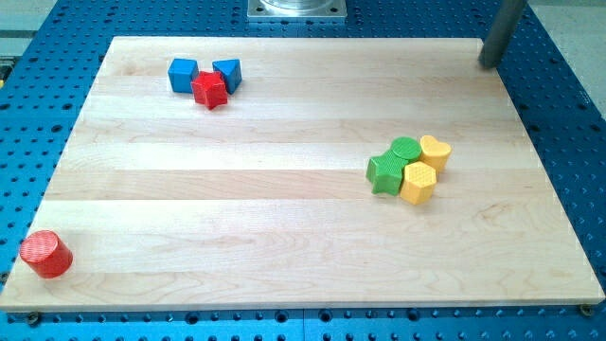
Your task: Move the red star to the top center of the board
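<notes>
The red star (210, 90) lies near the board's top left, touching a blue cube (183, 74) on its upper left and a blue triangular block (227, 73) on its upper right. My tip (489, 63) is at the view's top right, just off the wooden board's (284, 189) top right corner, far to the right of the red star.
A cluster sits right of centre: a green star (385, 174), a green cylinder (406, 149), a yellow heart-like block (435, 152) and a yellow hexagon (418, 182). A red cylinder (46, 254) stands at the bottom left corner. A blue perforated table surrounds the board.
</notes>
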